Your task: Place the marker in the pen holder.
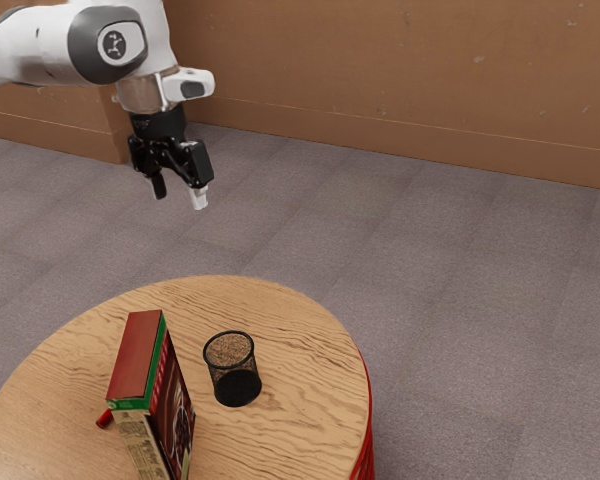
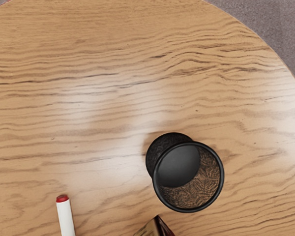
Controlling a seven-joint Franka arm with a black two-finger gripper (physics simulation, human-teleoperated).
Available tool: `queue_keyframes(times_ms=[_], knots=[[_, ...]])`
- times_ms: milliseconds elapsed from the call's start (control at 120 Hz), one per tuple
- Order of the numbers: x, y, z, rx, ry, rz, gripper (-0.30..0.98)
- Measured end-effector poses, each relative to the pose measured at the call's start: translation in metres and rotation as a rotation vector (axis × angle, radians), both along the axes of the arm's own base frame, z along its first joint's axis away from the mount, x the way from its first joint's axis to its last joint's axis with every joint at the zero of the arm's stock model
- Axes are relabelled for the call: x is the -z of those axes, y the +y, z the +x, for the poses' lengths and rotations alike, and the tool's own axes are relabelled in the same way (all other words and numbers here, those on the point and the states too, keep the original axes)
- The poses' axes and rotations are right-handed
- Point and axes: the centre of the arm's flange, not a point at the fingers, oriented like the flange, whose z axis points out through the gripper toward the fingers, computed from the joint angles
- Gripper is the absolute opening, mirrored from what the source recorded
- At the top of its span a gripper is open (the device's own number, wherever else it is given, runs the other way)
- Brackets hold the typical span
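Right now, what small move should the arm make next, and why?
Probably ease the pincer sideways toward the marker, up high: it hangs open and empty, while the marker lies on the table near the tall box, which a low approach might bump.

A round wooden table (image 1: 305, 335) with wavy brown grain and red along its side carries three things. A black mesh pen holder (image 1: 236, 378) stands upright on it, open end up. Near the holder, a cereal box (image 1: 150, 400) stands on end, its top red with a green band below. At the box's other side lies a marker (image 2: 65, 216), white with a red end, partly hidden by the box in the exterior view.
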Motion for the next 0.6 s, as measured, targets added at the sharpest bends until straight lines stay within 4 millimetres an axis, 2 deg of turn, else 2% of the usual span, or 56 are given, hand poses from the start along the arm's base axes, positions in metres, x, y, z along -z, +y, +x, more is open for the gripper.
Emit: queue_keyframes(times_ms=[83,183,217,275,333,375,517,600], knots=[[0.007,-0.003,0.001,-0.007,-0.016,0.013,0.69],[0.072,0.003,0.007,-0.03,0.058,0.031,0.69],[0.095,0.015,0.012,-0.054,0.082,0.036,0.68],[0.132,0.051,0.018,-0.122,0.119,0.04,0.68],[0.166,0.078,0.007,-0.175,0.157,0.042,0.69],[0.188,0.088,-0.004,-0.199,0.178,0.043,0.69],[0.237,0.085,-0.03,-0.178,0.196,0.09,0.68],[0.258,0.08,-0.04,-0.164,0.192,0.106,0.67]])
